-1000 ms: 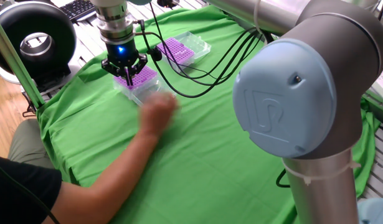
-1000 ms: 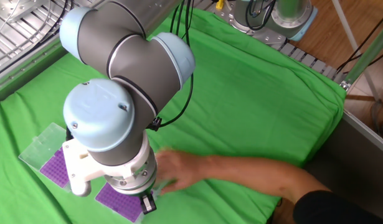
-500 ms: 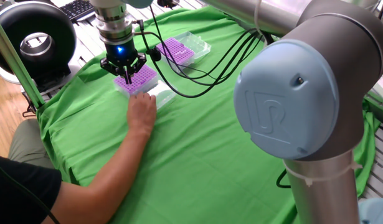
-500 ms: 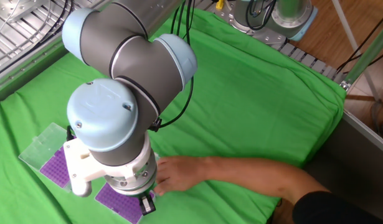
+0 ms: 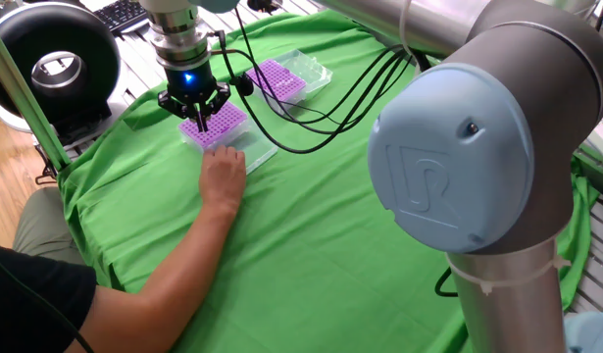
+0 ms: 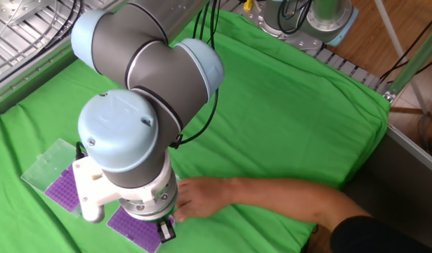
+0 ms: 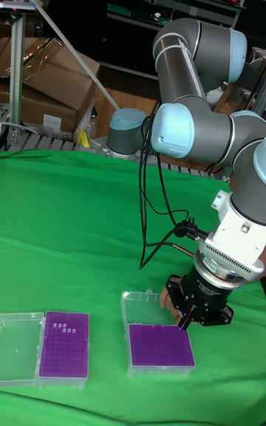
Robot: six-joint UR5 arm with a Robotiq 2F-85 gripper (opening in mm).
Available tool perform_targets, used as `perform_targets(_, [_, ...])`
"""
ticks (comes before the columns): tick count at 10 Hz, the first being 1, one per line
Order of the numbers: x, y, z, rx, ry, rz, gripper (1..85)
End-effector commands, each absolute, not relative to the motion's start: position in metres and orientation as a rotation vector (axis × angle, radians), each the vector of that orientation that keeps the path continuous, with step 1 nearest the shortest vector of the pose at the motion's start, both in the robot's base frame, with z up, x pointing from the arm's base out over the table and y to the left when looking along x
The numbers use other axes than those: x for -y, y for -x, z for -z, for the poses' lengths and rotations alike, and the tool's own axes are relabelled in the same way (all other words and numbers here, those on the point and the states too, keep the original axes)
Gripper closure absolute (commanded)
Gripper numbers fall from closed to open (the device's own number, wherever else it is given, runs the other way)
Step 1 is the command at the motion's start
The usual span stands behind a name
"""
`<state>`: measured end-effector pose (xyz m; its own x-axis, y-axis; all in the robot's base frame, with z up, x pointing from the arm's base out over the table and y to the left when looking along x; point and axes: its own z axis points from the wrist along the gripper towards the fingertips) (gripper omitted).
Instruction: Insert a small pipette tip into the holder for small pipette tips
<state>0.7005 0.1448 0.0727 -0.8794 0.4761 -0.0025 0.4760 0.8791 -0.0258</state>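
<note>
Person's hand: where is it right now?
In one fixed view the hand rests on the green cloth against the near edge of the purple tip holder, just below the gripper.

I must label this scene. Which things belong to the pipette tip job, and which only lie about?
Job: gripper; purple tip holder below its fingers; person's hand beside that holder.

Lying about: second purple holder; black ring light; keyboard; cardboard boxes.
</note>
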Motion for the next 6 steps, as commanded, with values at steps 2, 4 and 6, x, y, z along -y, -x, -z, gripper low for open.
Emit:
perform_targets(2, [-0.123,-0.701,-0.084,3.059,0.66,-0.118,84.7])
perform_targets(4, [-0.104,-0.704,-0.095,3.068,0.563,-0.129,84.7])
perform_targets(6, [-0.074,-0.71,-0.101,3.097,0.434,-0.156,84.7])
